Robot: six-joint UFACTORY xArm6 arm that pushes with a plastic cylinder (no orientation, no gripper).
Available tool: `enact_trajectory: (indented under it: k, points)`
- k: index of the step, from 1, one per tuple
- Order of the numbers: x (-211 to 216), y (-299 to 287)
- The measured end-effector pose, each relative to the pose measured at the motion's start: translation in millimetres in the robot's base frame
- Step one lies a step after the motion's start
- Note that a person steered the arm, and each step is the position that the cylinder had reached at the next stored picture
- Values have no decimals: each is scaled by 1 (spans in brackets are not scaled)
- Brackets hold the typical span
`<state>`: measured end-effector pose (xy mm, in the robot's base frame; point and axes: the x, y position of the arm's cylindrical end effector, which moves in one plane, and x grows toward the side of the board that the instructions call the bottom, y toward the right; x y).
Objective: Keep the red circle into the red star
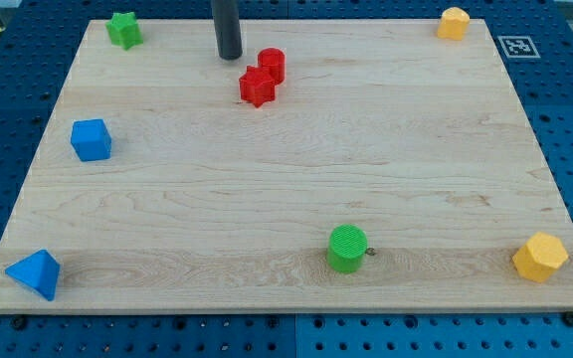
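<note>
The red circle (pixel 272 63) stands near the view's top, a little left of centre. The red star (pixel 257 87) sits just below and left of it, and the two touch. My tip (pixel 229 56) is at the lower end of the dark rod, a short way left of the red circle and above-left of the red star. It stands apart from both blocks.
On the wooden board (pixel 296 179) are a green star (pixel 123 29) at top left, a yellow block (pixel 453 22) at top right, a blue cube (pixel 91 139) at left, a blue triangle (pixel 35 273) at bottom left, a green circle (pixel 347 248) and a yellow block (pixel 540 257) at bottom right.
</note>
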<state>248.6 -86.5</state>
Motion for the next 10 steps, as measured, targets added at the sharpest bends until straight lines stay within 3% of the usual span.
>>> enact_trajectory:
  k: [1, 2, 3, 7, 8, 10]
  points:
    - [-25, 24]
    - [-11, 82]
    - [28, 97]
    - [40, 79]
    - [24, 76]
    - [22, 37]
